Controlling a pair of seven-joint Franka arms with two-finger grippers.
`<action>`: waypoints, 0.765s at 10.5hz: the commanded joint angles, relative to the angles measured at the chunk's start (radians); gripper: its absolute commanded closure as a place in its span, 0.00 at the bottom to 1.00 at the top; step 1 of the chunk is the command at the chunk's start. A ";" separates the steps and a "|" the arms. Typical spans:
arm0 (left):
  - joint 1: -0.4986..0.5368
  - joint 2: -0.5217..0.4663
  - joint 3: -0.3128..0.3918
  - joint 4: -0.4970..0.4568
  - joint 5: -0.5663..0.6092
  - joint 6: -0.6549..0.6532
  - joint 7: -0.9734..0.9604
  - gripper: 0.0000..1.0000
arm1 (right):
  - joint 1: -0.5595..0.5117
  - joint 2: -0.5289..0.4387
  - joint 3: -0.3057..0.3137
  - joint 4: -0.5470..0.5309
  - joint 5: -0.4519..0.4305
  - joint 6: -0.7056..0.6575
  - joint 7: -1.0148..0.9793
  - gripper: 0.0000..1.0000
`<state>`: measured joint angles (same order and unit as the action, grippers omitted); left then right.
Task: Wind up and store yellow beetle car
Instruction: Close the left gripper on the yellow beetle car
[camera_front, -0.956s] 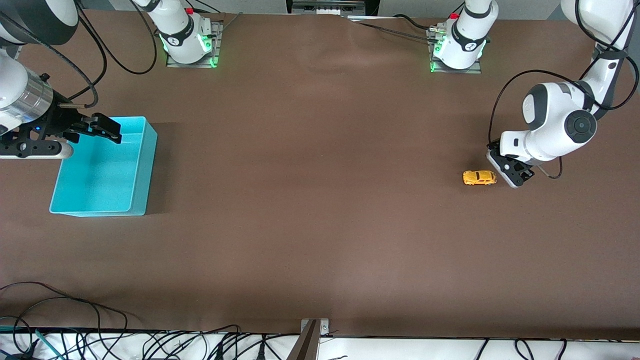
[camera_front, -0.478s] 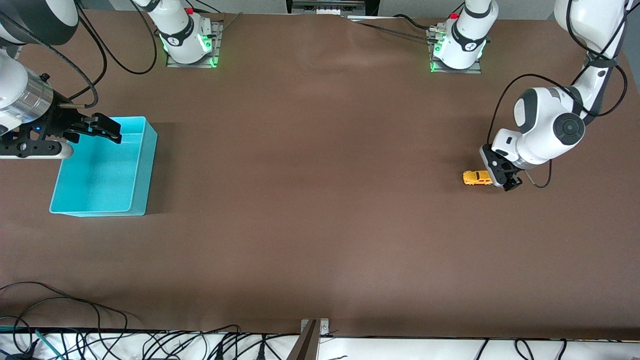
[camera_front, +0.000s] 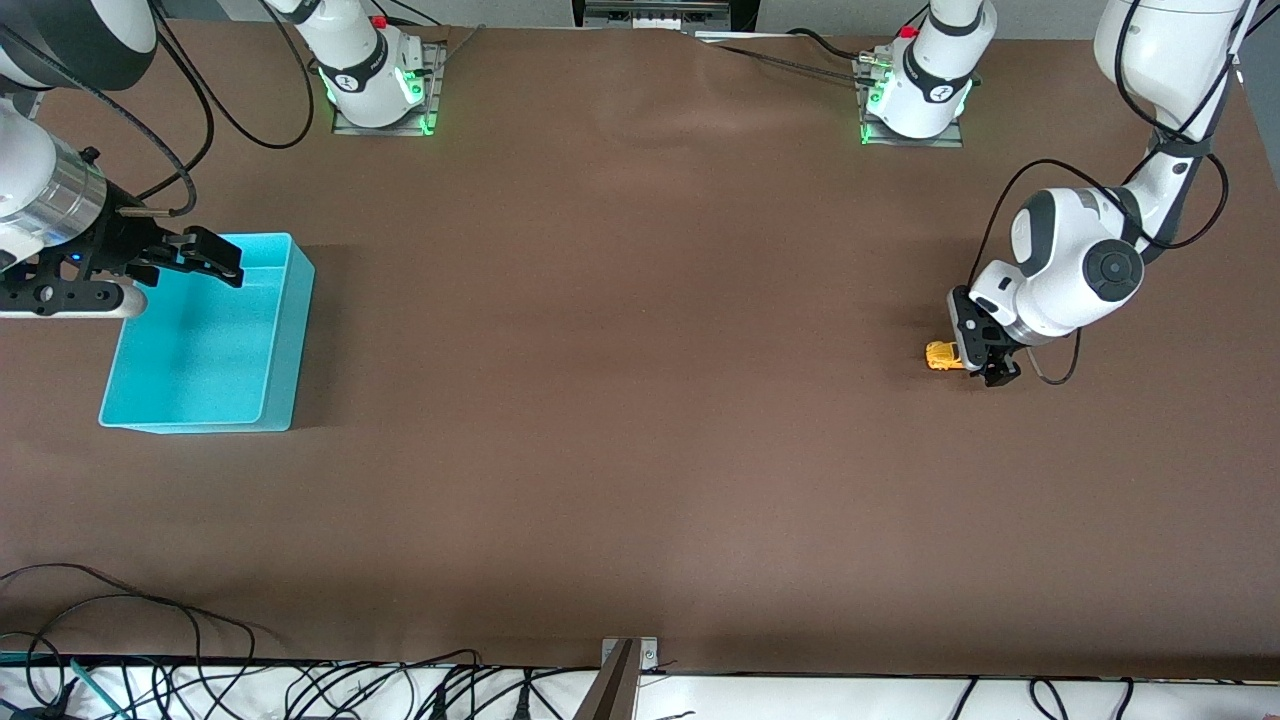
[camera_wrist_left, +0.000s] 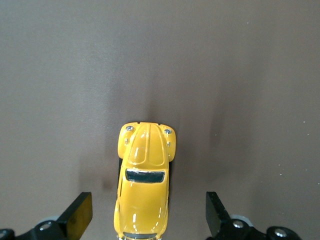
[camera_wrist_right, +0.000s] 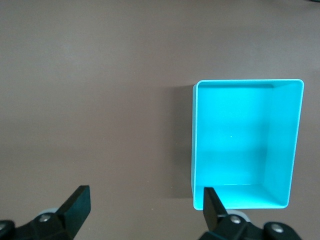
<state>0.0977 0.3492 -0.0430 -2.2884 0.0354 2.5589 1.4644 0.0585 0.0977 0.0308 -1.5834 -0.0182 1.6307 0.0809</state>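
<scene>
**A:** ok so what was the layout? Biggest stuff first pls.

**B:** Big brown counter (camera_front: 640, 400) took up pretty much the whole front view. Next down in size was a turquoise bin (camera_front: 205, 340) at the right arm's end of the counter, open top, looked like nothing inside as far as the right wrist view showed.

**A:** and the arms?

**B:** The right gripper (camera_front: 205, 257) was up in the air over the bin's rim, at the edge farther from the front camera. That arm was just waiting. Jaws were spread wide, with both black fingertips (camera_wrist_right: 77, 202) showing well apart in its wrist view and nothing between them.

**A:** left one?

**B:** The left gripper (camera_front: 985, 352) was down low at the left arm's end of the counter, right over one end of the yellow beetle car (camera_front: 942, 355). In the front view it covered part of the car, so only a bit of yellow stuck out toward the middle of the counter.

**A:** so it had hold of the car?

**B:** Nope. The left wrist view had the car (camera_wrist_left: 143, 180) sitting on the counter between the two fingertips (camera_wrist_left: 80, 212), with a clear gap on each side. Jaws wide, touching nothing. The car's dark window and rounded hood were plain to see, and it was well apart from the bin.
</scene>
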 joint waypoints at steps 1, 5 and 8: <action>-0.001 0.005 0.003 0.000 0.015 0.017 0.030 0.30 | 0.001 0.002 0.001 0.010 -0.013 -0.009 -0.009 0.00; -0.001 0.005 0.003 0.001 0.026 0.017 0.031 1.00 | 0.000 0.002 0.001 0.010 -0.013 -0.008 -0.009 0.00; -0.029 0.001 0.002 0.006 0.070 0.017 0.111 1.00 | 0.000 0.002 0.001 0.010 -0.013 -0.008 -0.009 0.00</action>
<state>0.0883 0.3569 -0.0443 -2.2857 0.0781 2.5721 1.5429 0.0585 0.0978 0.0307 -1.5834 -0.0182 1.6307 0.0809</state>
